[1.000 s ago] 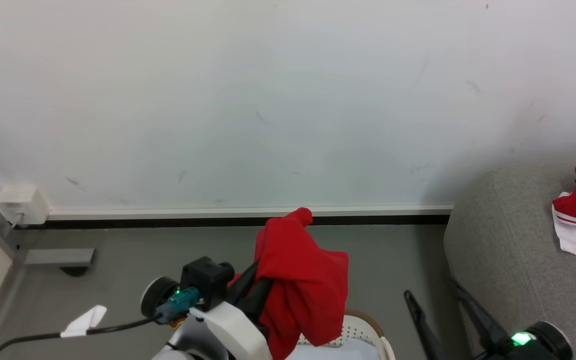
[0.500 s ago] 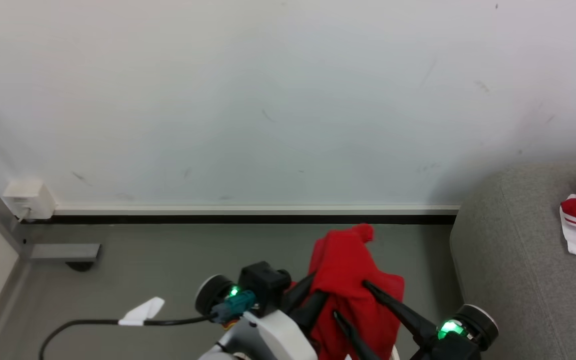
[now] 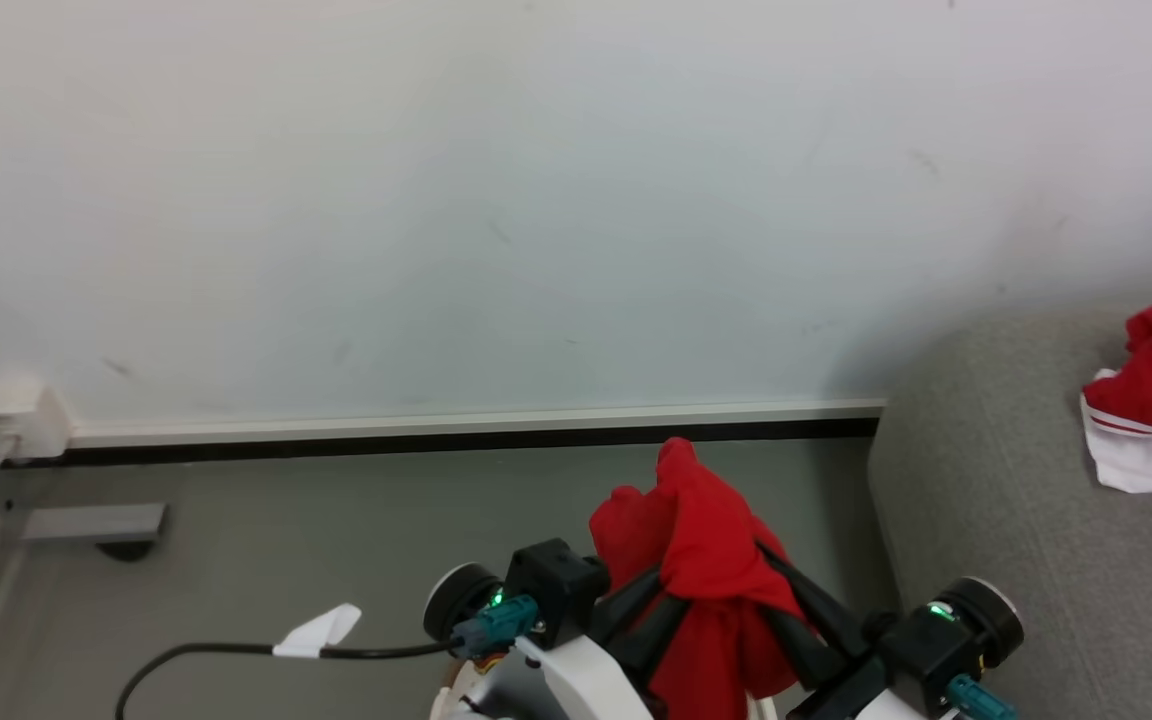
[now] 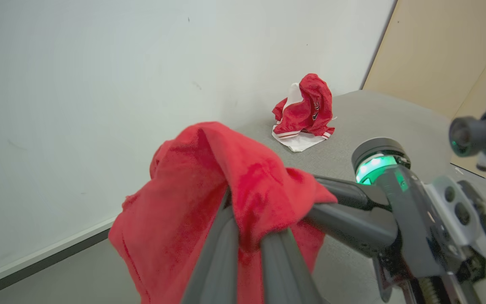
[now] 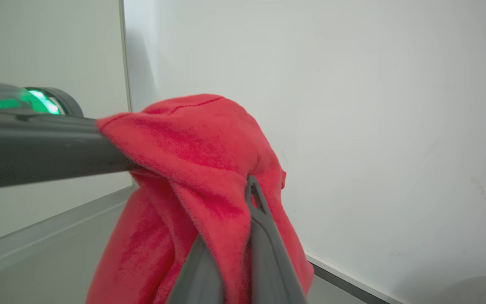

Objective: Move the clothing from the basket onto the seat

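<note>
clothing (image 3: 711, 545), a plain bright red piece, up off the grey floor (image 3: 336, 530) and bunched between both grippers, low in the middle of the head view. peaks in a small knob at the top, drapes in soft folds over the dark fingers (image 3: 636, 615) and hangs down below them. pinched from the left by the left gripper (image 3: 658, 605): in the left wrist view, two fingers close together, red fabric squeezed between them and spilling over the tips. pinched from the right by the right gripper (image 3: 794, 605): in the right wrist view, two fingers drawn nearly to a point, a fold of cloth caught in the slit. fingertips of both buried in the fabric. green lights lit at both wrists. hangs just left of the seat (image 3: 996, 520), near its rounded grey edge but apart from it, not over the cushion. second garment (image 3: 1151, 400), red with a white panel and thin white stripes near the hem, crumpled on the seat close to the wall (image 3: 536, 200), well apart from the held piece. behind, a white skirting strip (image 3: 436, 425) with a dark line beneath. black cable (image 3: 236, 649) with a white tag (image 3: 321, 630) across the floor at lower left; pale box (image 3: 11, 415) on the wall at far left.
</note>
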You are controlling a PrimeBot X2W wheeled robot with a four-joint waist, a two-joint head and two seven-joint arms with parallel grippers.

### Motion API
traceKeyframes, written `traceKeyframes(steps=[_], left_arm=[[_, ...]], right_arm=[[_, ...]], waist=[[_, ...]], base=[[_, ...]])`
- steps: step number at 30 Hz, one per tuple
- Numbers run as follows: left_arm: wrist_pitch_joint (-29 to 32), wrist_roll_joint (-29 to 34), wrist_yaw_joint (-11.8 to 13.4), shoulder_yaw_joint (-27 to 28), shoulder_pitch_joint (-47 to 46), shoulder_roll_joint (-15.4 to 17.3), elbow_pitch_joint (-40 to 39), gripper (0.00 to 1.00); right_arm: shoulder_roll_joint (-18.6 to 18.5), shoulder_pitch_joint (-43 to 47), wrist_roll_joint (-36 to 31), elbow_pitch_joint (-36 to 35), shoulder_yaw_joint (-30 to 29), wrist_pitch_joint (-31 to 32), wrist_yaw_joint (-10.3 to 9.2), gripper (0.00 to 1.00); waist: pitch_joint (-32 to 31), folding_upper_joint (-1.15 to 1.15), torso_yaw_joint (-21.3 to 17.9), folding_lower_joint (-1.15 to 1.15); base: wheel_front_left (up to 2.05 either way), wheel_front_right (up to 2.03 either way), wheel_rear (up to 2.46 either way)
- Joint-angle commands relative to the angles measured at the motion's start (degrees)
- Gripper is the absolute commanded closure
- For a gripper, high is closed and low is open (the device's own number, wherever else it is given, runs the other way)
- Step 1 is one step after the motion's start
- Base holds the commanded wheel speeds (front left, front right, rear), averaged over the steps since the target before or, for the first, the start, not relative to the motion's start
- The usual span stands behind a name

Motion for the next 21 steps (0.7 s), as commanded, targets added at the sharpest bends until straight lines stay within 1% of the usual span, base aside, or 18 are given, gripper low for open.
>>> traceKeyframes(steps=[1, 2, 5, 14, 18, 21], left_arm=[[-0.8, 0.1, 0.4, 0.2, 0.5, 0.1, 0.4, 0.51], [-1.2, 0.5, 0.8, 0.5, 0.4, 0.3, 0.7, 0.00], [-2.3, 0.6, 1.4, 0.7, 0.5, 0.2, 1.6, 0.00], [-4.0, 0.9, 1.6, -0.2, -0.4, -0.9, 3.2, 0.00], [-4.6, 1.4, 1.8, -1.0, -1.6, -1.6, 3.8, 0.00], [-4.5, 1.7, 1.5, -1.9, -3.0, -2.1, 4.2, 0.00]], right_arm=[[-0.7, -0.8, 0.0, -0.5, -1.3, 0.0, -0.21, 1.00], [-1.0, -0.9, -0.2, -0.8, -1.8, 0.0, -0.23, 1.00], [-1.7, -0.5, -0.3, -2.1, -3.5, 0.0, -0.19, 1.00], [-4.7, 1.2, 0.5, -6.5, -10.3, 0.0, -0.19, 1.00], [-5.7, 1.6, 1.3, -8.0, -13.2, 0.0, -0.19, 1.00], [-6.8, 1.8, 2.0, -9.0, -15.2, 0.0, -0.18, 1.00]], waist=[[0.4, 0.00, -1.6, -0.01], [0.6, 0.00, -2.6, -0.01], [1.3, 0.00, -5.4, -0.01], [3.1, 0.00, -14.4, -0.01], [4.3, 0.00, -17.1, -0.01], [6.0, 0.00, -18.1, -0.01]], base=[[0.00, 0.00, 0.00], [0.00, 0.00, 0.00], [0.00, 0.00, 0.00], [0.00, 0.00, 0.00], [0.00, 0.00, 0.00], [0.00, 0.00, 0.00]])
